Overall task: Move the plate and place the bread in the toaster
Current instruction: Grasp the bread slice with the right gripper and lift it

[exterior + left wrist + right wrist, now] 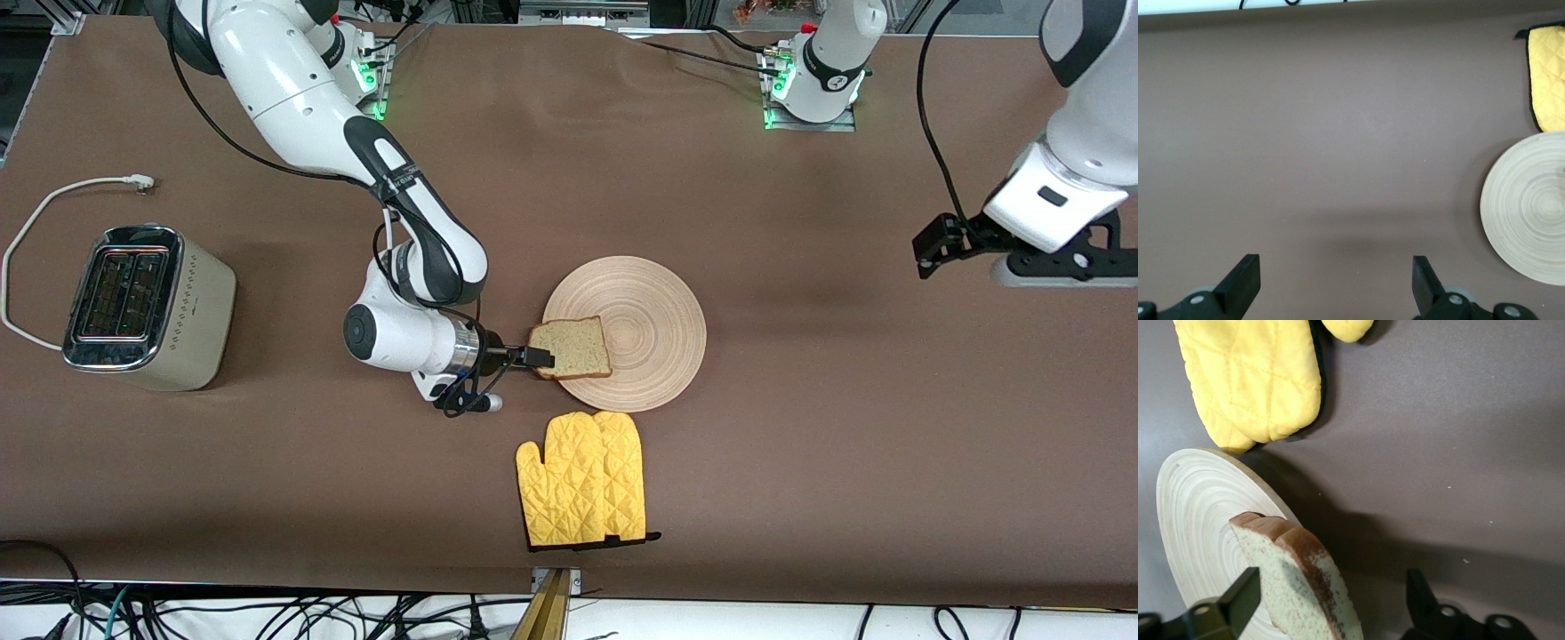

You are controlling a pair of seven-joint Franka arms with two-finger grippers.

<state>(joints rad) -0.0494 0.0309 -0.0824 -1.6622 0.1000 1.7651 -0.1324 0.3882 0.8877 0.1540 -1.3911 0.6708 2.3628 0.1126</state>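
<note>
Lower centre of the front view: yellow quilted oven mitt (pixel 584 478) lies flat on the brown table (pixel 845 444), cuff toward the camera edge, fingertips just short of the plate rim.

Just above it, at frame centre: the plate (pixel 649 311), round, flat, pale beige wood with concentric ring grooves, lying flat on the table. The bread (pixel 571 347) lies on the plate's edge toward the right arm's end of the table. One squarish slice, light brown speckled crumb, darker crust all round; one corner overhangs the rim.

Right gripper (pixel 536 358) is down at that overhanging edge, wrist tilted partway from straight down. In the right wrist view the slice (pixel 1298 583) stands between the two black fingers (pixel 1238 600), one at each face, jaws spread wide with a gap left on the crust side; no firm clamp visible.

Middle left of the front view: the toaster (pixel 147 307), boxy, cream, dotted side, shiny chrome top with two slots, well apart from the plate. Its white cord (pixel 36 222) loops on the table, plug unconnected.

Right edge of the front view: left gripper (pixel 933 249) waits over bare table, fingers (pixel 1241 280) spread fully and holding nothing.
</note>
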